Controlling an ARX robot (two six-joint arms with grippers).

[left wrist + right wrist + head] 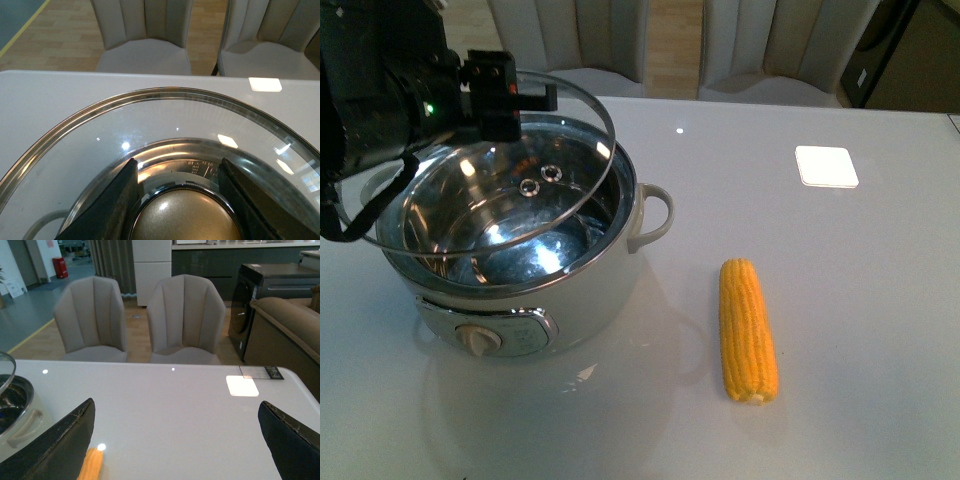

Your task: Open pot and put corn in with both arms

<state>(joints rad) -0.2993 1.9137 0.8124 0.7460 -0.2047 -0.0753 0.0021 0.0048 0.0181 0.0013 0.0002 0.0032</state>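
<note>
The white pot (590, 290) stands on the left of the table, its steel bowl showing. My left gripper (500, 95) is shut on the knob (182, 215) of the glass lid (520, 170), which is tilted and lifted over the pot's back left rim. The dark fingers (117, 200) clamp the gold knob on both sides. The yellow corn (747, 330) lies on the table to the right of the pot. In the right wrist view my right gripper (177, 440) is open over the bare table, with the corn tip (92, 465) beside one finger and the pot's edge (20, 420) at the side.
A white square patch (826, 166) lies at the table's back right. Two grey chairs (137, 320) stand behind the far table edge. A dark cabinet and a brown sofa (285, 325) are beyond on the right.
</note>
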